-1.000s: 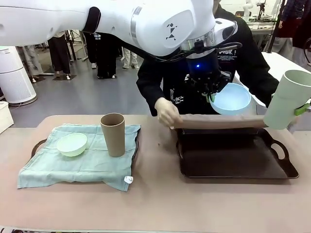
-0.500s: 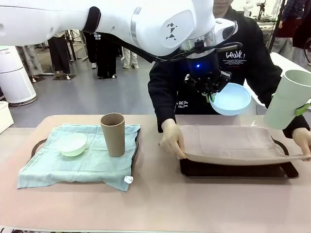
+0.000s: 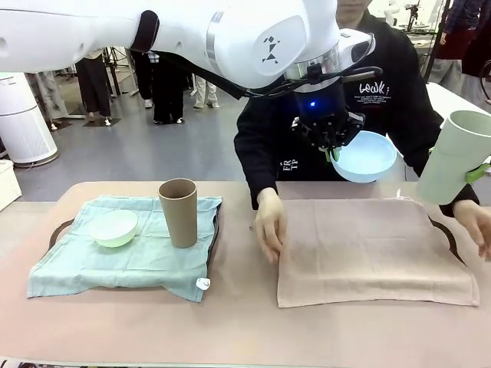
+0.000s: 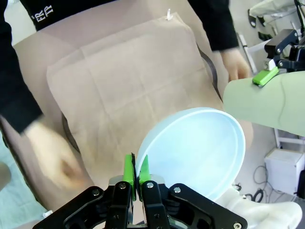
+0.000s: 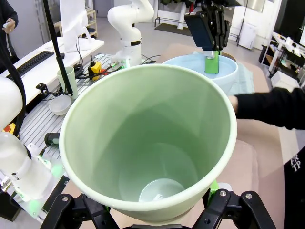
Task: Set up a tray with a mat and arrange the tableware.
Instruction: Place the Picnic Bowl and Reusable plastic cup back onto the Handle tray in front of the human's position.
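Observation:
My left gripper [image 3: 331,150] hangs above the table's far right, shut on the rim of the light blue bowl [image 3: 367,156]; in the left wrist view the green pads [image 4: 127,168] pinch the bowl [image 4: 190,152] edge. At the right edge my right gripper [image 3: 477,173] holds the pale green cup [image 3: 459,157], held aloft and slightly tilted; its hollow inside [image 5: 152,143] faces the right wrist camera. Below them a beige mat [image 3: 368,249] lies flat over the dark tray [image 3: 454,239]. The person's hands [image 3: 270,222] are just beyond the mat's left and right edges.
On the left, a second tray [image 3: 57,230] carries a teal cloth [image 3: 123,261] with a pale green bowl [image 3: 113,227] and an upright brown cup [image 3: 179,212]. The person leans over the far side. Bare table runs along the front edge.
The person drew the beige mat forward over the dark tray and laid it flat, covering the tray. Neither arm has moved.

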Controlling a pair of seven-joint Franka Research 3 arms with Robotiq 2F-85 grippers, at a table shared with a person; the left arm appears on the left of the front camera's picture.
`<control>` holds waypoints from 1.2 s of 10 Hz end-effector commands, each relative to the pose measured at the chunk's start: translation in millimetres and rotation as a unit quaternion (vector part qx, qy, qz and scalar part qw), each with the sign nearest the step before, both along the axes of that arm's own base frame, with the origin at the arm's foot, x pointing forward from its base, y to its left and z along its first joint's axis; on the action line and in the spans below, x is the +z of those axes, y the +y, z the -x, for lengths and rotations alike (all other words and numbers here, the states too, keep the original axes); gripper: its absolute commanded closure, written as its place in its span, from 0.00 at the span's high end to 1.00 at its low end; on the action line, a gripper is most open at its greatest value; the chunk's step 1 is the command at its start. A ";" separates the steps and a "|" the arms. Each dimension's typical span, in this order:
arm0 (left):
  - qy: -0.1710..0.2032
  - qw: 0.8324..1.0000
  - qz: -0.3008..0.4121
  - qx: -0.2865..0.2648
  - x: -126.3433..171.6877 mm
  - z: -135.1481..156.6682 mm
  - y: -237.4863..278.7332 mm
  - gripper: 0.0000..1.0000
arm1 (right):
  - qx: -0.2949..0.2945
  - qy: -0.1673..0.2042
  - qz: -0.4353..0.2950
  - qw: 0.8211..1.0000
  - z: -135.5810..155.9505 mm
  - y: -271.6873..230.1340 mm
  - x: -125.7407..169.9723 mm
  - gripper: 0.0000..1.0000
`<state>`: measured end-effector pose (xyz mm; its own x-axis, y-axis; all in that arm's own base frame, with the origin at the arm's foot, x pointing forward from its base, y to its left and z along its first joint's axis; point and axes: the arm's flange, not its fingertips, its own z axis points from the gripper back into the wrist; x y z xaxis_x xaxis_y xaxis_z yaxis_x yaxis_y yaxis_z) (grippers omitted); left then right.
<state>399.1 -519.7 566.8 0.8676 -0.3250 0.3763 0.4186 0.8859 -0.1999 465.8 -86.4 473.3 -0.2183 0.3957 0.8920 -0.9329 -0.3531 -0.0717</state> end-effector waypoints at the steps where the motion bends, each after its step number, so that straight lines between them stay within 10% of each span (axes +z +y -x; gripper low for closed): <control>1: -0.001 1.000 -0.006 0.002 2.3 0.7 1.3 0.04 | -0.004 0.004 0.003 1.000 -1.8 1.0 2.9 0.00; 12: -0.001 1.000 -0.006 0.002 2.3 0.7 1.3 0.04 | -0.004 0.004 0.003 1.000 -1.8 1.0 2.9 0.00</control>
